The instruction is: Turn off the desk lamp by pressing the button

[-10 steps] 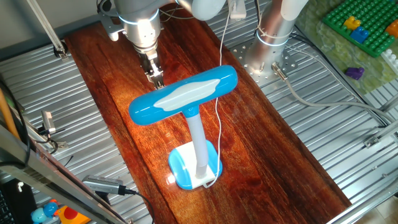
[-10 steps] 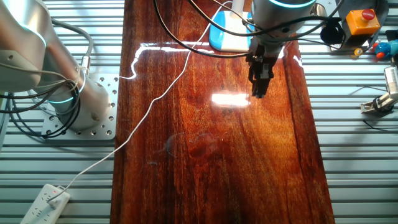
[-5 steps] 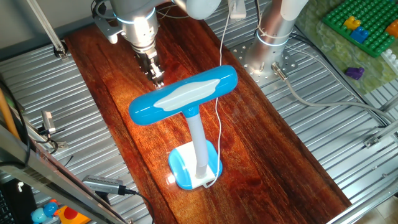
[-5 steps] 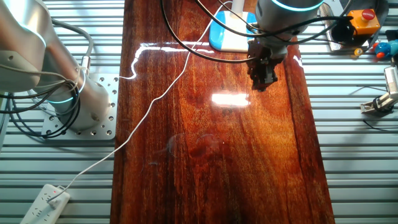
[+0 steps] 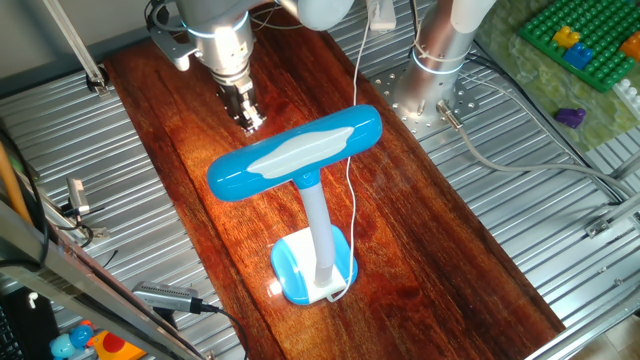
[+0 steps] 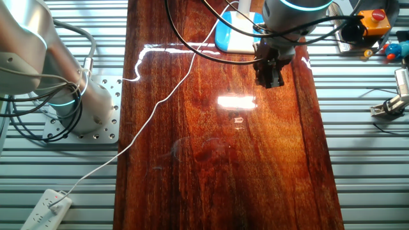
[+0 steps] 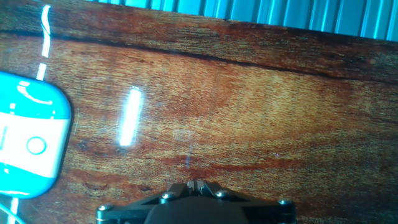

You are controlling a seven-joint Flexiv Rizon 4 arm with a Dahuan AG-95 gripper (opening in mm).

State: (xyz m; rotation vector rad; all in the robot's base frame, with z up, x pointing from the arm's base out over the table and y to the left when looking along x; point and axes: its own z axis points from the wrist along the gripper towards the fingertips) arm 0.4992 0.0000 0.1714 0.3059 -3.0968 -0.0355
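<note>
The desk lamp stands on the dark wooden board (image 5: 430, 250), with its long blue and white head (image 5: 295, 152) on a slim white stem (image 5: 317, 225) above the blue base (image 5: 300, 272). It is lit: a bright bar of light reflects on the wood (image 6: 236, 101). In the hand view the base (image 7: 31, 106) lies at the left edge, with the round white button (image 7: 36, 145) on its white plate. My gripper (image 5: 250, 122) hangs over bare wood beyond the lamp head, apart from the lamp. Its fingertips (image 7: 196, 184) touch each other, shut and empty.
The lamp's white cable (image 6: 160, 105) runs across the board to a power strip (image 6: 48, 207). The arm's mount (image 5: 430, 90) stands on the ribbed metal table beside the board. A green brick plate (image 5: 580, 40) and an orange switch box (image 6: 372, 22) lie off the board.
My gripper has hardly moved. The fingers stay shut. The lamp has not moved and stays lit.
</note>
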